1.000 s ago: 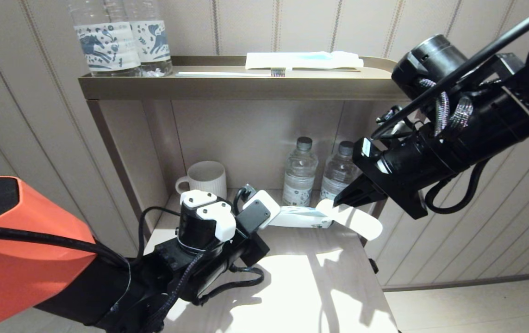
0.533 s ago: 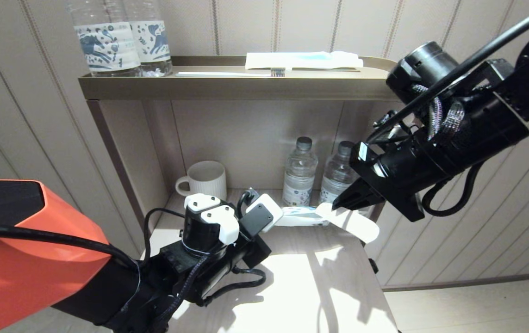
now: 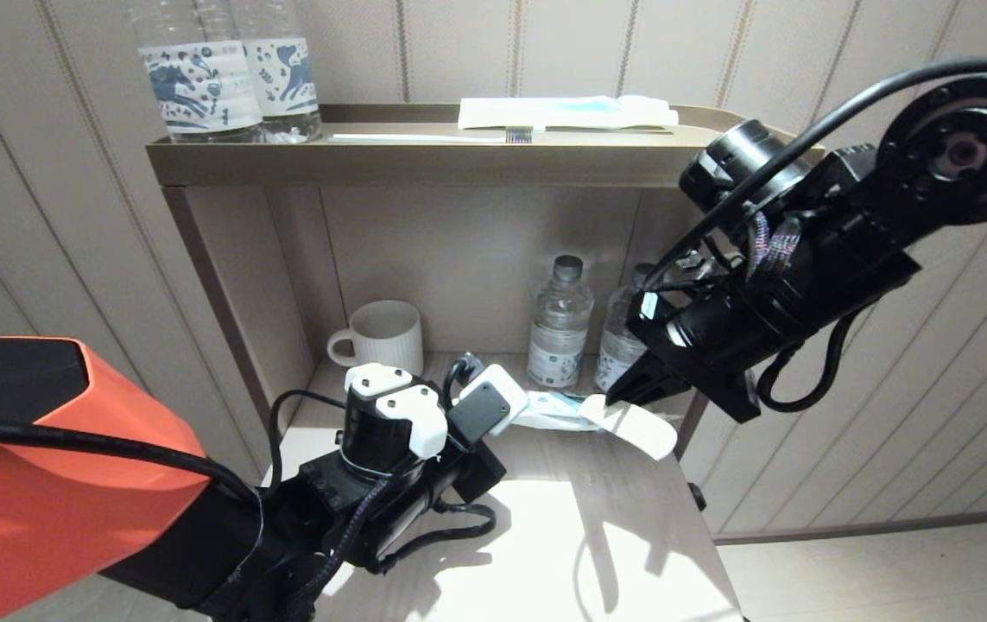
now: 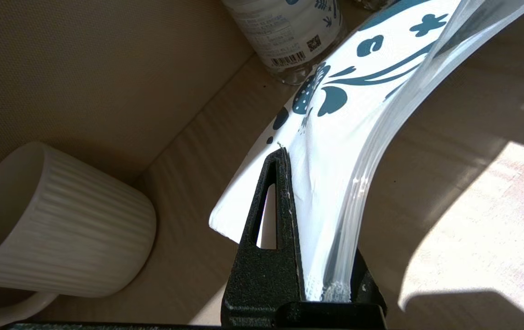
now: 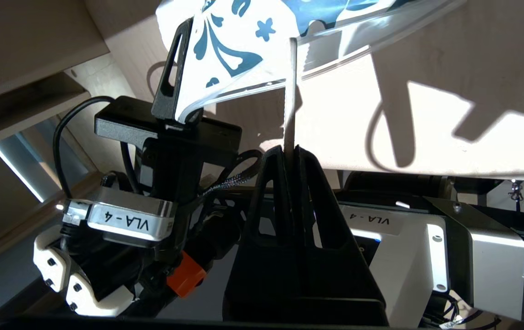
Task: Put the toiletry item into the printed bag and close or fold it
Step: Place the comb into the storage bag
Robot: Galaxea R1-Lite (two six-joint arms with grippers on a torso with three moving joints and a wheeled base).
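Sagging between both arms at centre frame above the pale wooden worktop [image 3: 597, 518], the flat white semi-translucent printed bag [image 3: 575, 413] looks light, limp and slippery. The left gripper [image 4: 310, 256] is clamped on one end and the right gripper [image 3: 618, 396] pinches the flat white toiletry item, so holding by the edges suits the bag best.

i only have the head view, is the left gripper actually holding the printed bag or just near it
Observer: Holding it. In the left wrist view the left gripper is shut on one end of the printed bag.
Operator: and the right one
Observer: The right gripper pinches the thin white toiletry item, not the bag; it stands up between its closed fingers.
Operator: what's close to the left side
Observer: A white ribbed mug stands on the shelf beside the left gripper, apart from the bag.
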